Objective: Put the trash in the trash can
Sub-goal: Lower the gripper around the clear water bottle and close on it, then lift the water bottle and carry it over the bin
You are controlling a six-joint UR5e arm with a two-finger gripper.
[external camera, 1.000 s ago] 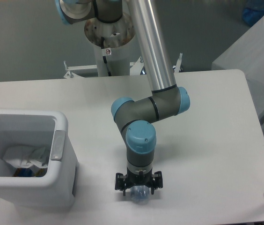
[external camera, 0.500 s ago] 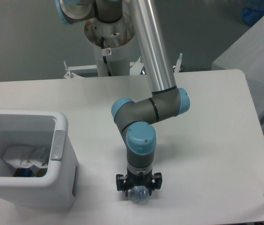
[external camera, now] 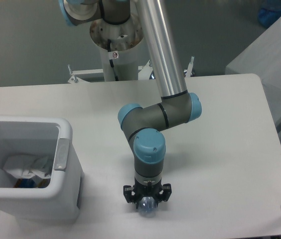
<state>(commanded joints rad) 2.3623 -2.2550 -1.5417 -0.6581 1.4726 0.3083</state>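
UR5e arm w/ end effector (external camera: 147,198) pointing straight down at the front of the white bench (external camera: 230,149), fingers closed around a clear plastic bottle (external camera: 147,207) resting on the bench, well apart from the white trash can (external camera: 63,154) at left, which holds a crumpled wrapper (external camera: 26,166).
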